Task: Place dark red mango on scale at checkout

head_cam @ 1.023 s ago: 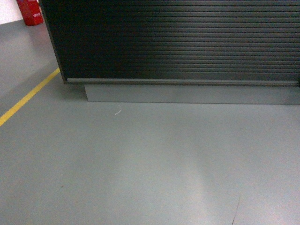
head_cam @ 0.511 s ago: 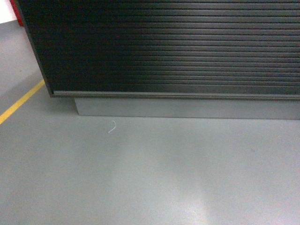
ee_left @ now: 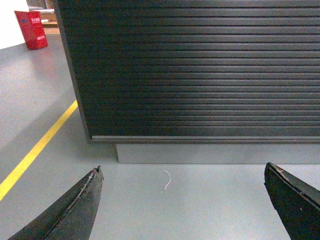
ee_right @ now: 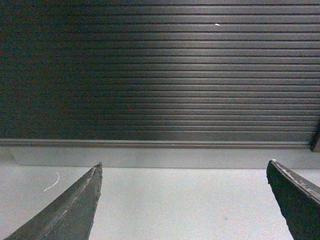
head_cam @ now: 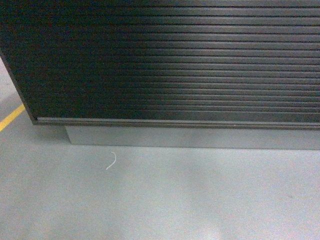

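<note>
The checkout [head_cam: 170,65] fills the upper part of the head view: a black counter front with horizontal ribs on a grey base [head_cam: 190,139]. It also faces both wrist cameras, checkout [ee_left: 200,75] and checkout [ee_right: 160,75]. My left gripper [ee_left: 182,172] hangs open over bare grey floor, nothing between its dark fingers [ee_left: 80,205]. My right gripper [ee_right: 184,167] is open too and holds nothing. The dark red mango and the scale are out of view. Neither gripper appears in the head view.
A yellow floor line [ee_left: 35,150] runs left of the counter's corner, also at the head view's left edge as yellow line [head_cam: 10,118]. A red container [ee_left: 32,29] stands far back left. A small white thread [head_cam: 111,161] lies on the grey floor near the base.
The head view has closed in on the counter: its front has grown and slid down and left, the thread moved lower, and the red container left the frame.
</note>
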Controlling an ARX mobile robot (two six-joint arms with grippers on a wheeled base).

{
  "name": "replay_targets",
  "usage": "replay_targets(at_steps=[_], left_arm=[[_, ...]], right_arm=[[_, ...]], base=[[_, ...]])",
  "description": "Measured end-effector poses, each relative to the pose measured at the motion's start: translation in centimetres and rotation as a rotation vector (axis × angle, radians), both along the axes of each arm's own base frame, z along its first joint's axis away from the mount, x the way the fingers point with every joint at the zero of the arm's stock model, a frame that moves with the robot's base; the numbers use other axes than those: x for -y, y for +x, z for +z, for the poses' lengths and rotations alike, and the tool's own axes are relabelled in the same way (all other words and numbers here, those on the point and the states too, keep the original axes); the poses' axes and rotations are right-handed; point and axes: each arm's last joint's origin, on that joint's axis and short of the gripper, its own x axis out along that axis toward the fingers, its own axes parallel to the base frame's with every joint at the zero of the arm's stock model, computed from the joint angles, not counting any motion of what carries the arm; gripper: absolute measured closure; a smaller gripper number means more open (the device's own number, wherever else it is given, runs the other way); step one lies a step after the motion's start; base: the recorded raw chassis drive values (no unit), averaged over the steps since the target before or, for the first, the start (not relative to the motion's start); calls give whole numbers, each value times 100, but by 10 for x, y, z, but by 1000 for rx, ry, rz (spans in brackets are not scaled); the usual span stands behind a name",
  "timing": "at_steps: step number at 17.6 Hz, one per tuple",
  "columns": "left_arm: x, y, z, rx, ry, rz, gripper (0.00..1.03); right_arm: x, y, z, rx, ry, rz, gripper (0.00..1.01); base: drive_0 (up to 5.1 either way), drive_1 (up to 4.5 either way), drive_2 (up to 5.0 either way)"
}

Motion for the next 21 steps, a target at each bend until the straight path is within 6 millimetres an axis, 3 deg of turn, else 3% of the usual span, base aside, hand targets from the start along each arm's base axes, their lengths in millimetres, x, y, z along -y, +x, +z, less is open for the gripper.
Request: replay_targets(at_steps=[21], left_arm=[[0,0,0,2,0,-2,5]], right_arm=[[0,0,0,0,0,0,3]], base=[[0,208,-209]])
